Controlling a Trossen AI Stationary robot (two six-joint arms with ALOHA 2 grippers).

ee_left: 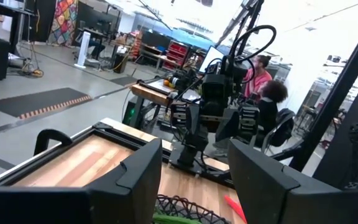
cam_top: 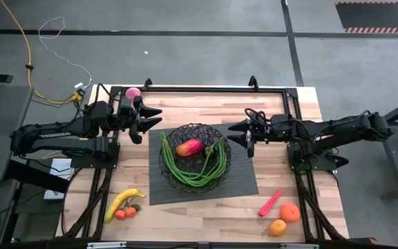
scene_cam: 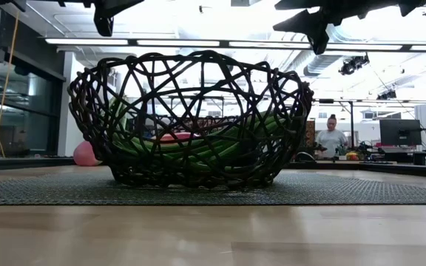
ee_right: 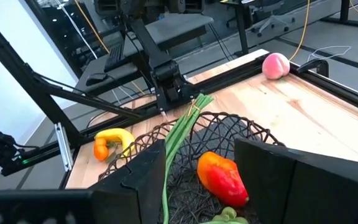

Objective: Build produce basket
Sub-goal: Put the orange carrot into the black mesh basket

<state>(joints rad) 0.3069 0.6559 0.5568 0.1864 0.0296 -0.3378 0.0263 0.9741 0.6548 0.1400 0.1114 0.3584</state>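
While both arms hang raised at either side of the basket [cam_top: 195,155], neither pincer is seen to carry anything. The left pincer [cam_top: 150,120] sits just off the basket's far-left edge; the right pincer [cam_top: 241,135] sits just off its right rim. Each is seen with its fingers parted to a moderate gap, nothing between them.

The basket stands on the mat [cam_top: 244,181] at the middle of the surface [cam_top: 185,214]. Already inside it: the mango [cam_top: 189,147] and the beans [cam_top: 216,164], draped around the inner wall.

Outside it: the pink ball [cam_top: 133,93] at the far-left corner, close to the left pincer; the banana [cam_top: 121,203] with two tomatoes [cam_top: 125,213] at the near left; the chili [cam_top: 269,203] and two oranges [cam_top: 284,219] at the near right.

Step in hand, as judged: choice of the next piece.

Notes for doing it well:
- Each piece should be taken by the arm on its own side, so that no arm crosses over the basket.
- The ball may roll; a descent from straight above, with the fingers centred on it, is advised.
- The chili lies flat and thin; it should be gripped across its width.
- Release should be made low over the basket's open middle, clear of the mango, so that nothing bounces out.
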